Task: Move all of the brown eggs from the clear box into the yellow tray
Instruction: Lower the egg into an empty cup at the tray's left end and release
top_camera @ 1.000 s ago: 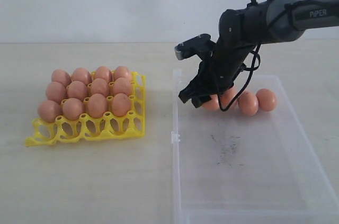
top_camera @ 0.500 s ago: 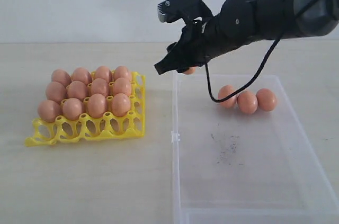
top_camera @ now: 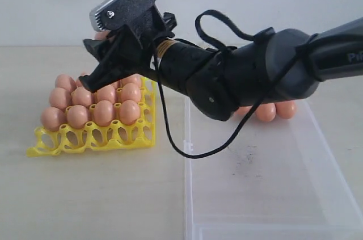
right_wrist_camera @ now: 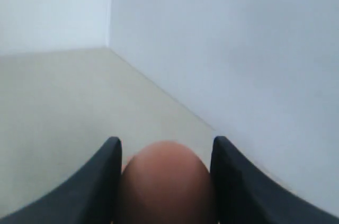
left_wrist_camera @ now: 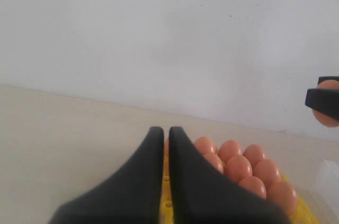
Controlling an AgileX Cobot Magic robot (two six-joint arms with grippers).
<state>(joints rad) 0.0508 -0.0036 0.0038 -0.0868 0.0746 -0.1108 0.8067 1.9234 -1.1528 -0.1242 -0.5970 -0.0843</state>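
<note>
Right wrist view: a brown egg (right_wrist_camera: 167, 184), judged fragile and slippery, is clamped across its middle by the right tool (right_wrist_camera: 167, 144).

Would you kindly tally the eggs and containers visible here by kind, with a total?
Yellow tray: 1
Clear box: 1
Brown eggs: 16 (12 in the tray, 3 in the box, 1 in the right gripper; several partly hidden)
Total: 18

Glossy black arm (top_camera: 266, 72) with a looping black cable (top_camera: 180, 150), a silver-faced two-screw camera block (top_camera: 122, 3) and a dark tapered pincer (top_camera: 86, 63).
</note>
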